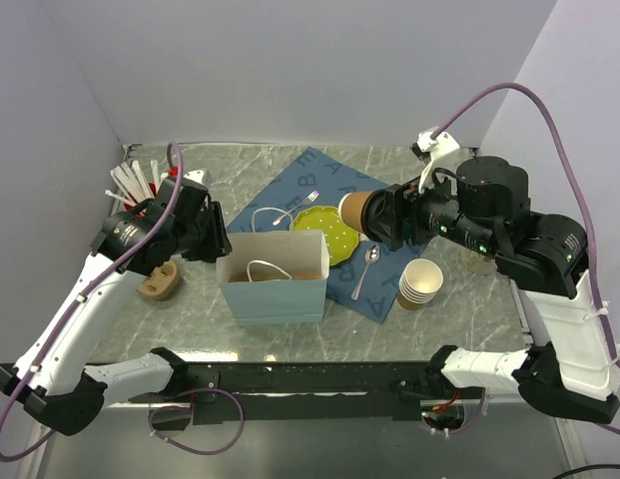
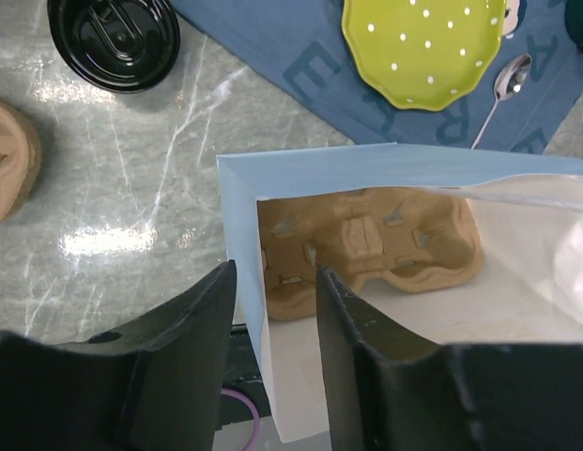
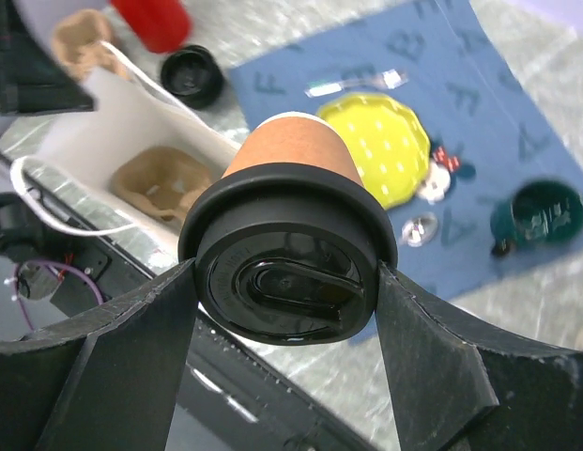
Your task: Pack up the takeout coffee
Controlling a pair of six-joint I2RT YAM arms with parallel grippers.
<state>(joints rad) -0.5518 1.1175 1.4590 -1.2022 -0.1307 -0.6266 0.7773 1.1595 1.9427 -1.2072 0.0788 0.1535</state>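
Right fingers (image 3: 131, 357) grip the cup (image 3: 291, 254), left fingers (image 2: 169, 357) straddle the bag (image 2: 237, 225) wall, part-open; next, likely lower cup into bag.

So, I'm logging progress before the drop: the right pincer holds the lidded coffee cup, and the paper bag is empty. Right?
No: the paper bag holds a cardboard cup carrier, as the left wrist view shows. The right pincer does hold the lidded coffee cup.

Black lid (image 2: 113, 38), green dotted plate (image 2: 422, 47): cropped by top edge. Pulp cup carrier (image 2: 7, 160): cropped by left edge. Dark teal vessel (image 3: 540, 211): blurred, kind unclear.
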